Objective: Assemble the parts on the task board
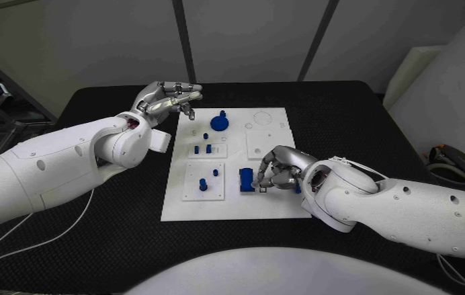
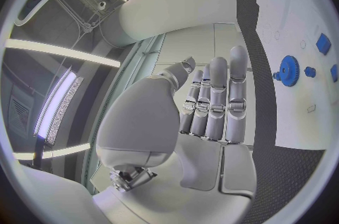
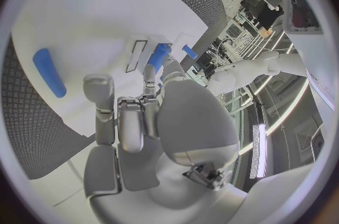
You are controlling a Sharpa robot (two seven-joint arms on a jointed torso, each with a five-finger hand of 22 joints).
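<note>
A: Start at the right hand's fingers (image 3: 152,74). What do you see there?

B: In the right wrist view they curl in beside a blue part (image 3: 158,57), an elongated piece whose long axis runs on past the fingertips, away from the palm. You can't tell how firmly it is pinched, if at all, but the fingertips are closed at its side.

A: And in the head view?

B: The right hand (image 1: 283,165) sits low over the near right portion of the task board (image 1: 274,204), fingers bunched downward beside a blue block (image 1: 247,179). That block's long axis runs from the near edge of the board toward the far edge.

A: Anything loose nearby?

B: A long blue bar (image 3: 48,71) lies flat on the white plate, apart from the fingers.

A: Now the left.

B: The left hand (image 1: 171,98) is off the board's far left corner, over the black table (image 1: 116,207). In its wrist view the fingers (image 2: 215,100) lie straight and side by side, with nothing in them.

A: What else is on the board?

B: A blue gear (image 1: 220,121) stands near the far end, its round face up. Short blue pegs (image 1: 201,149) stand upright mid-board, and another peg (image 1: 203,184) nearer you.
</note>
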